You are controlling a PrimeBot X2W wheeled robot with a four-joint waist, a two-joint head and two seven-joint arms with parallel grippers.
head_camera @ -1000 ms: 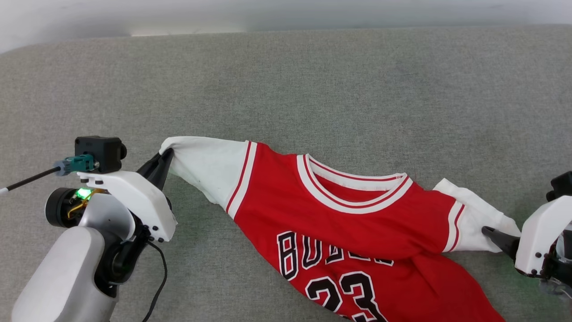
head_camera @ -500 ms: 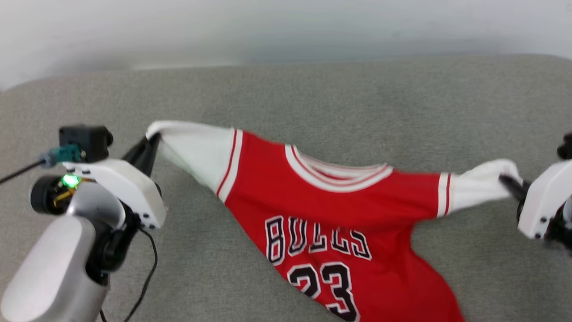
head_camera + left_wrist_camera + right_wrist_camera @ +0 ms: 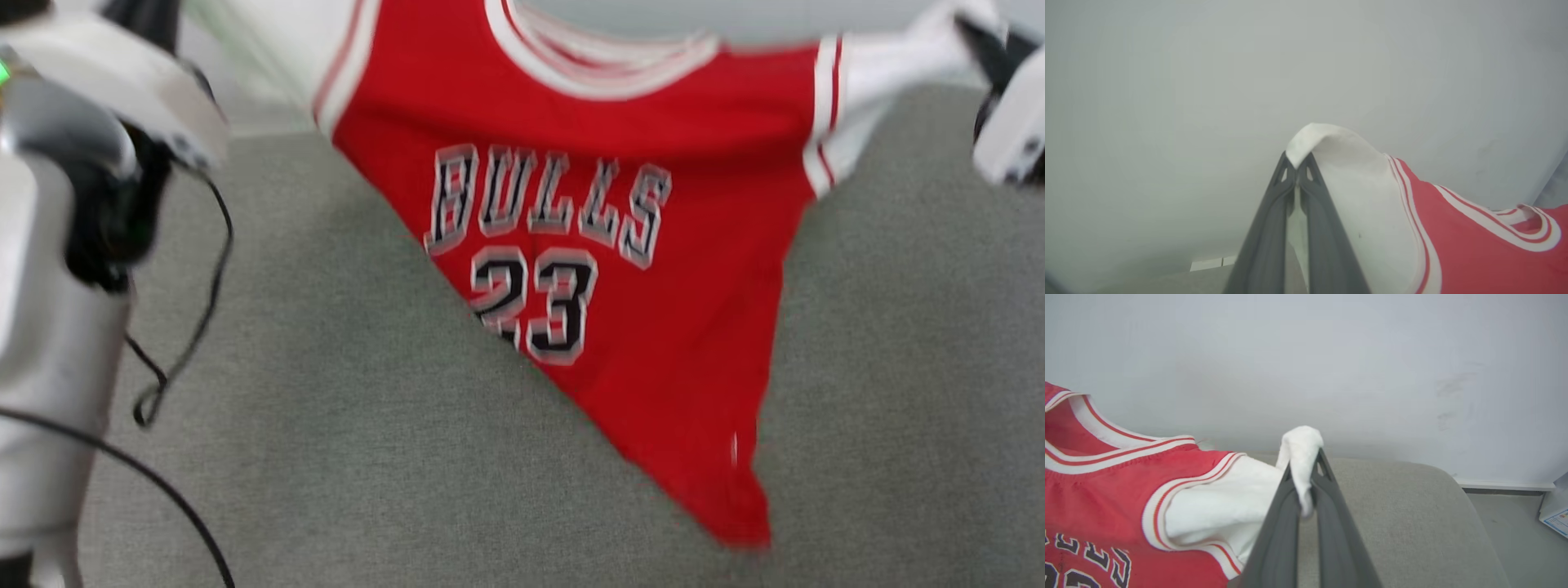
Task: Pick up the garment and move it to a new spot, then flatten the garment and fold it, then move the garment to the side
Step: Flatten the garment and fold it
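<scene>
We see the garment (image 3: 669, 245) hanging in the air, stretched between both end effectors, print side toward the head camera. The left end effector (image 3: 1297, 163) is closed narrow on the tip of the left-side sleeve (image 3: 1355, 183), and white cloth pokes past its fingertips toward 12 o'clock in the left wrist view. The right end effector (image 3: 1306, 467) pinches the bunched tip of the right-side sleeve (image 3: 1220, 510), with a white wad sticking out above the fingers.

In the head view the left one sits at 10 o'clock and the right one at 2 o'clock, both up at the top edge. The collar (image 3: 604, 65) is at 12 o'clock with red-white striped trim. The letters (image 3: 547, 200) reading BULLS and the number 23 (image 3: 531, 302) are near centre, black with white edging, smeared by motion blur.

The red body narrows to a point toward 5 o'clock. That hem tip (image 3: 743, 523) is over the gray surface (image 3: 367, 449); we cannot tell whether it touches. The pale forearm (image 3: 49, 327) is at 9 o'clock, with a black cable (image 3: 214, 304) looping just beside it.

A pale wall (image 3: 1331, 355) sits behind the garment in both wrist views. In the right wrist view the gray surface's rounded edge runs toward 5 o'clock, and the floor (image 3: 1515, 522) is at 4 o'clock.
</scene>
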